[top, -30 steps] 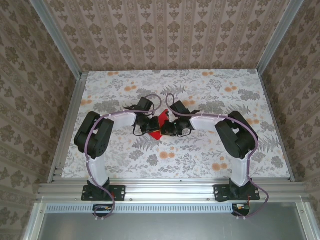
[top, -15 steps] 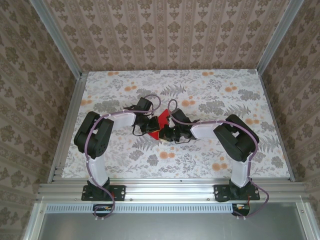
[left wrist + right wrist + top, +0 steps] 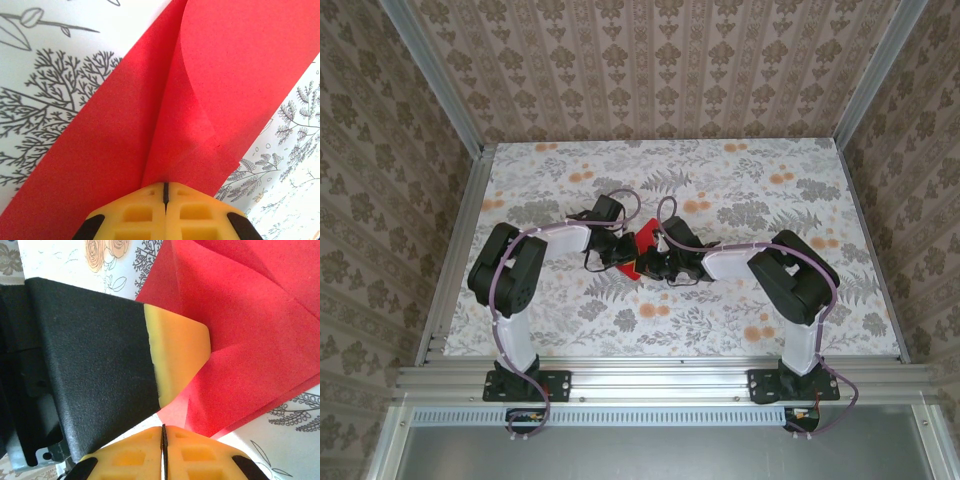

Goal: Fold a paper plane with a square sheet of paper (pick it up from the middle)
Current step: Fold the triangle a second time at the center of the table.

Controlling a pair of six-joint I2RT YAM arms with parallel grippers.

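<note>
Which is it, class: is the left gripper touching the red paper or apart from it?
Touching. In the left wrist view, the left gripper has its jaws shut on a raised fold of the red paper.

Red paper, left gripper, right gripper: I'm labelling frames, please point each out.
red paper point(image 3: 225, 65), left wrist view, folded flap.
left gripper point(image 3: 164, 191), left wrist view, fingertip seam.
right gripper point(image 3: 163, 434), right wrist view, fingertip seam.

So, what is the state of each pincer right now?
Left pincer: closed, pinching the red paper.
Right pincer: closed, apparently on the same paper's edge.
</note>
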